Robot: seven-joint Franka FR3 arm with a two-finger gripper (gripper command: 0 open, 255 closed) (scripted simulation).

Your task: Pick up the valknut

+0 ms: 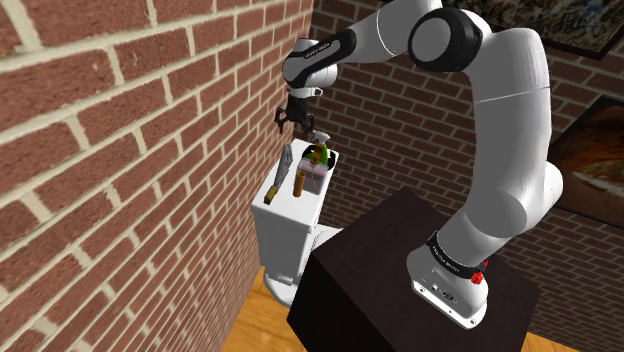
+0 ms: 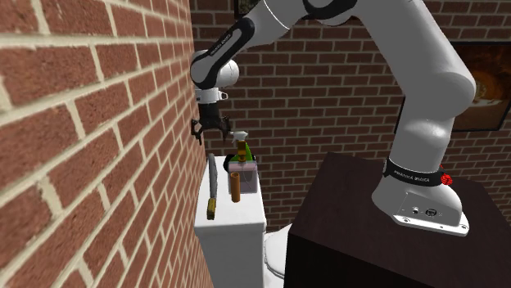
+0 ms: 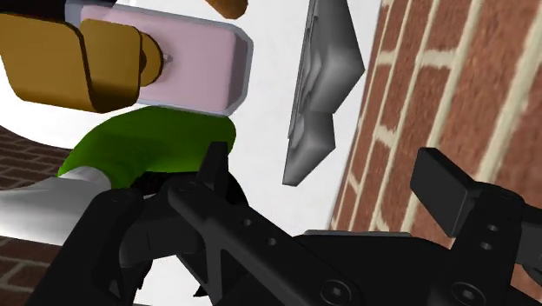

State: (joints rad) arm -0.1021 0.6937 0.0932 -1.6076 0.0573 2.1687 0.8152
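I have the arm stretched high toward the brick wall, wrist bent down. The gripper (image 1: 291, 121) hangs released, fingers apart, above the white tank (image 1: 286, 226), near the grey blade.

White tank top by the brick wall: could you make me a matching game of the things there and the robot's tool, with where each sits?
1 grey angular blade
2 brown cylinder
3 pink box
4 black tool

a above the white tank, open
b between blade and box
c nearest the brick wall
d farthest from the wall

Pairs: 1-c, 2-b, 3-d, 4-a
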